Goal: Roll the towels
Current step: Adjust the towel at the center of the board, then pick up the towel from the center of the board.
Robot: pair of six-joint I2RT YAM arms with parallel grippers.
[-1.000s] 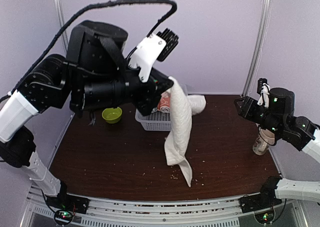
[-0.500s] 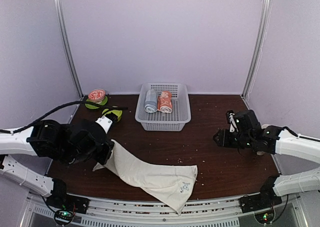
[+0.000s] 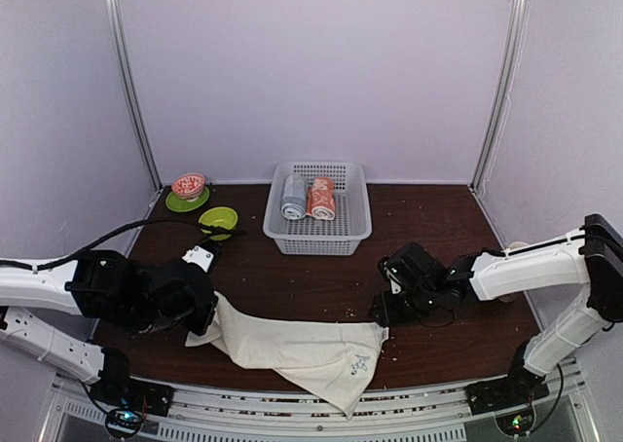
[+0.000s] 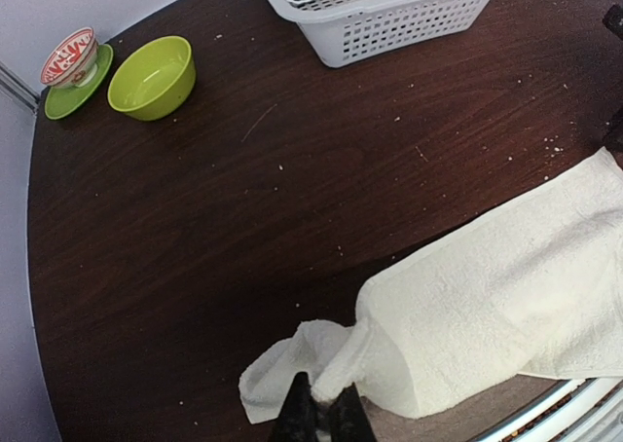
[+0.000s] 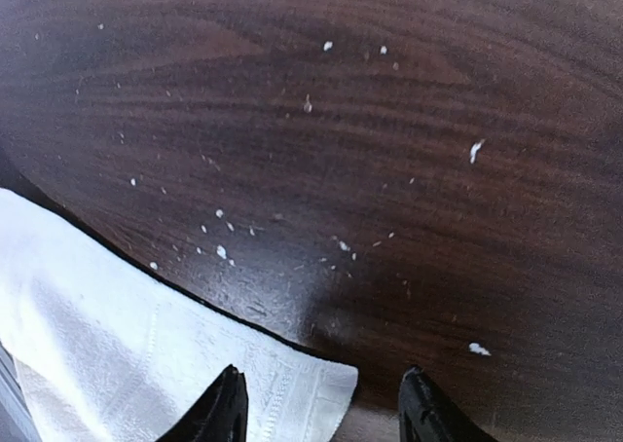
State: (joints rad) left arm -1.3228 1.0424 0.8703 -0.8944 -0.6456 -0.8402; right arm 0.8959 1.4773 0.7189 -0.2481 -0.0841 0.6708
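Towel [image 3: 292,349] flattening should go best with left jaws clamped on one corner, and spread, empty right jaws taking the opposite.

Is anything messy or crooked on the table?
Yes. The cream towel lies crooked and wrinkled, bunched where the left gripper pinches it, and one corner hangs over the near edge of the table. Little white crumbs are scattered over the dark wood.
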